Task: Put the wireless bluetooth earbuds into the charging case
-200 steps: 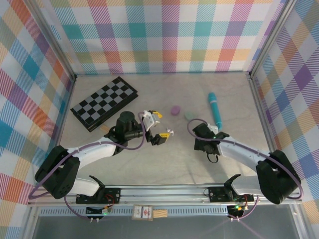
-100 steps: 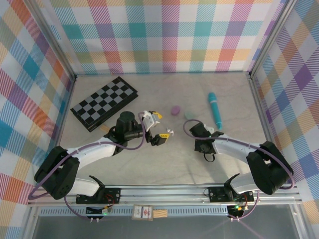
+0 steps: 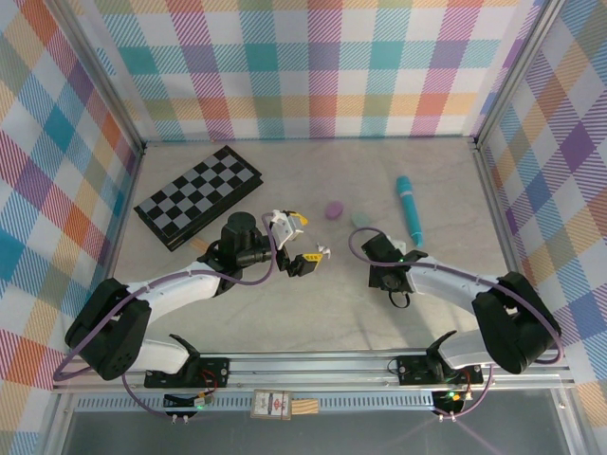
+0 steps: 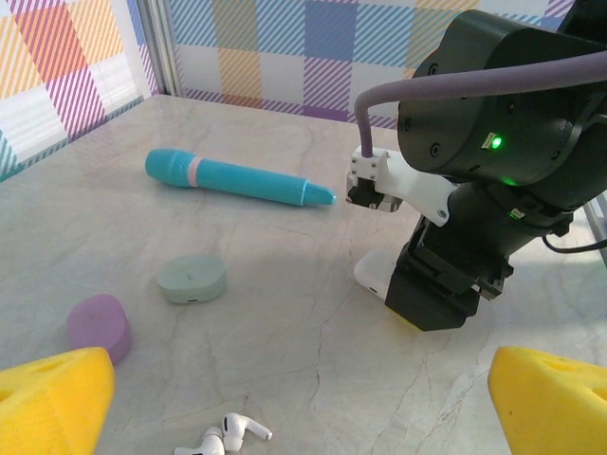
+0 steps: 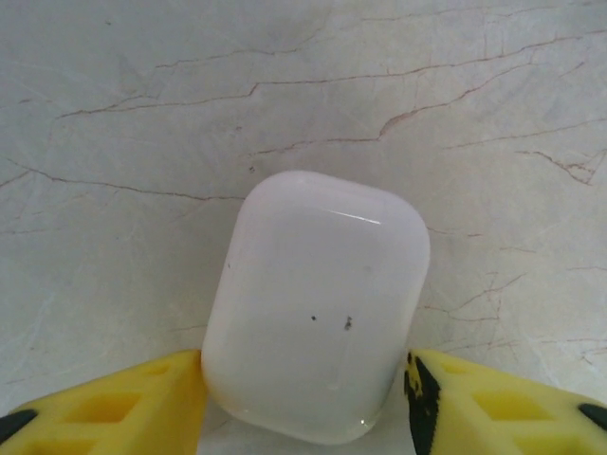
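A: Left gripper [image 4: 303, 408], state?
B: Spread wide, nothing in it. Yellow fingertips [image 4: 52, 403] sit far apart.

A: Earbuds?
B: White earbuds [image 4: 223, 436] lie on the table [image 4: 285, 313] just ahead of that gripper, between its fingers and a bit nearer the left one. They touch neither finger.

A: Right gripper [image 5: 303, 408]?
B: It points down at the table with the white case [image 5: 318, 303] between its yellow fingers. Both fingers are close against the case's sides. The case lies flat and closed. I can't tell if it is really squeezed or only flanked.

A: Earbuds relative to that one?
B: Well off to its left, apart from the white case.

A: Other stuff?
B: From the left gripper, a purple case [image 4: 98, 324] is ahead-left and a pale green case [image 4: 192, 279] is just past it. The teal pen [image 4: 237, 178] is further out. The right arm stands ahead-right. The chessboard [image 3: 197, 196] is behind the left gripper, out to the arm's left.
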`<state>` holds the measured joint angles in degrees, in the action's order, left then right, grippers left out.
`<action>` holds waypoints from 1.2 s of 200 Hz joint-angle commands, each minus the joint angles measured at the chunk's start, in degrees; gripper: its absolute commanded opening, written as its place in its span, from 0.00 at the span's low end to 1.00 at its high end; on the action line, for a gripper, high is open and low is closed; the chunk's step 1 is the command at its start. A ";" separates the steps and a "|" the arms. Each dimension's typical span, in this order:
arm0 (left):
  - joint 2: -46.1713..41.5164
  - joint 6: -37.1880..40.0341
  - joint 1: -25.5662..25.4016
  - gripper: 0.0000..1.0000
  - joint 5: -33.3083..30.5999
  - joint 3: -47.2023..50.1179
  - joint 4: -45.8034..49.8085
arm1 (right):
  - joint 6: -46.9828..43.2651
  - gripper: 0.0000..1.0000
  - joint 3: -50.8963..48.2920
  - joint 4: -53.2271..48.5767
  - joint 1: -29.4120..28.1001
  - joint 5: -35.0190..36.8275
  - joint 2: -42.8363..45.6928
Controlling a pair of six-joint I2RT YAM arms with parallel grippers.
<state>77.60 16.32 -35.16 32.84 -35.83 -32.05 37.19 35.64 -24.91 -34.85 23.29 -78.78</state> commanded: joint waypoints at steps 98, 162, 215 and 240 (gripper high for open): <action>-1.09 -0.14 -0.09 1.00 -0.92 0.85 -1.54 | 14.82 0.62 0.00 3.89 2.45 -1.30 -3.20; -1.53 0.13 -0.08 1.00 -0.80 1.12 -1.21 | 12.06 0.54 -0.74 3.78 3.90 -0.25 -0.13; -1.59 0.05 -0.07 1.00 -0.92 1.14 -1.44 | 7.86 0.56 0.75 3.71 4.09 -4.95 -2.58; -1.52 0.12 -0.01 1.00 -0.94 0.94 -1.37 | 7.09 0.55 0.58 3.83 4.13 -5.46 -2.78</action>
<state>77.41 16.29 -35.16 31.88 -35.29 -32.01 46.17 35.79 -21.41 -31.00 20.47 -80.44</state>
